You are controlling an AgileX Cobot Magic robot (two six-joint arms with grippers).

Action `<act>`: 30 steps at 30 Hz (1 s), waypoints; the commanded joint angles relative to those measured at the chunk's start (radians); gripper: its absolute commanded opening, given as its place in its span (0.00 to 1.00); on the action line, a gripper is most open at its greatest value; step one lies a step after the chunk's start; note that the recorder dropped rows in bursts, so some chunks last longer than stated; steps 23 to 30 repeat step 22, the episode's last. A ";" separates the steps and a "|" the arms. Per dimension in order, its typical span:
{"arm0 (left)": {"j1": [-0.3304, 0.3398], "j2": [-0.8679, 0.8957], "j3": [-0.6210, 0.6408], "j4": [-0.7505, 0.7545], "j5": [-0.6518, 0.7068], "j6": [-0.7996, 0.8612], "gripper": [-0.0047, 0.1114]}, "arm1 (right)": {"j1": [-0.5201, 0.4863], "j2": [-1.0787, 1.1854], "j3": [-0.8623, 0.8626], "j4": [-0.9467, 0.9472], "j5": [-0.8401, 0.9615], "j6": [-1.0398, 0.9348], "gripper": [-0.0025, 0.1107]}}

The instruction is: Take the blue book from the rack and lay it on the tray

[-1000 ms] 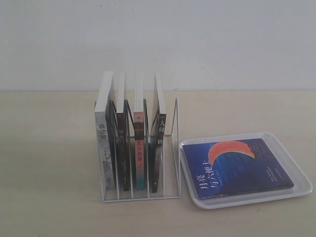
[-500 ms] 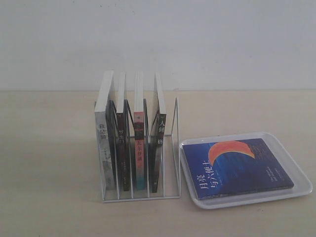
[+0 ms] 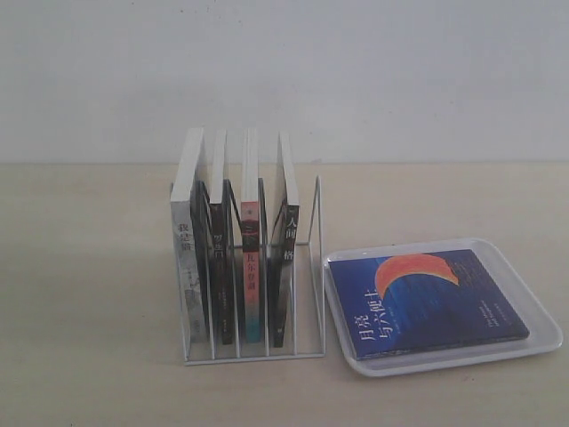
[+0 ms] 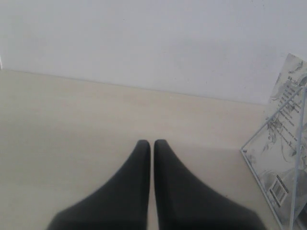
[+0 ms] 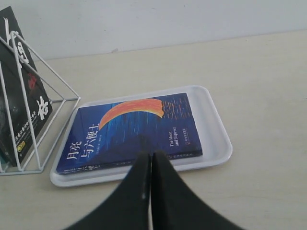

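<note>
The blue book lies flat, cover up, on the white tray, to the right of the rack. In the right wrist view the blue book fills most of the tray. My right gripper is shut and empty, its tips in front of the book's near edge. My left gripper is shut with nothing in it, over bare table beside the rack. Neither arm shows in the exterior view.
Several books stand upright in the rack's slots: a white one, two with black spines, and one with a pink-to-teal spine. The rack's rightmost slot holds nothing. A pale wall runs behind the wooden table.
</note>
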 commanded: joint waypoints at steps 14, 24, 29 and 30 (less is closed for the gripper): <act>0.003 0.003 -0.004 -0.010 -0.007 -0.010 0.08 | -0.002 -0.004 -0.001 -0.006 0.005 -0.012 0.02; 0.003 0.003 -0.004 -0.010 -0.007 -0.010 0.08 | -0.002 -0.004 -0.001 -0.006 0.005 -0.012 0.02; 0.003 0.003 -0.004 -0.010 -0.007 -0.010 0.08 | -0.002 -0.004 -0.001 -0.006 0.005 -0.012 0.02; 0.003 0.003 -0.004 -0.010 -0.007 -0.010 0.08 | -0.002 -0.004 -0.001 -0.006 0.005 -0.012 0.02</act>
